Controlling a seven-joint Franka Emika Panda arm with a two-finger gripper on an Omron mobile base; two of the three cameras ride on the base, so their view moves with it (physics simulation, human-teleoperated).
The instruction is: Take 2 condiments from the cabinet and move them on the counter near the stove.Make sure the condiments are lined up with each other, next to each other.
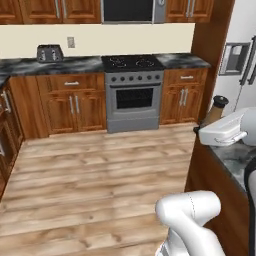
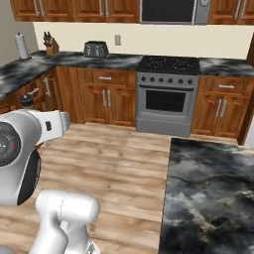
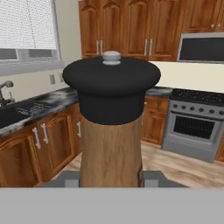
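A tan-brown wooden shaker (image 3: 111,140) with a black cap stands upright in the middle of the hand view, with my gripper (image 3: 111,181) shut on its lower body. In the left base view the shaker (image 1: 216,111) rises from my gripper (image 1: 207,127) at the right edge, above a near worktop. Its dark cap (image 2: 26,100) peeks over my white arm in the right base view. The stove (image 1: 132,63) (image 2: 168,64) (image 3: 197,98) stands across the floor at the back wall, with the dark marbled counter (image 1: 75,65) (image 2: 111,60) on either side. Wooden cabinets line the back wall above and below the counter.
A toaster (image 1: 49,52) (image 2: 95,48) sits on the counter left of the stove, and a microwave (image 1: 131,11) (image 2: 171,11) hangs above it. A near marbled worktop (image 2: 208,193) lies at the right. A sink (image 3: 19,109) is on the left run. Open wooden floor (image 1: 100,165) lies between.
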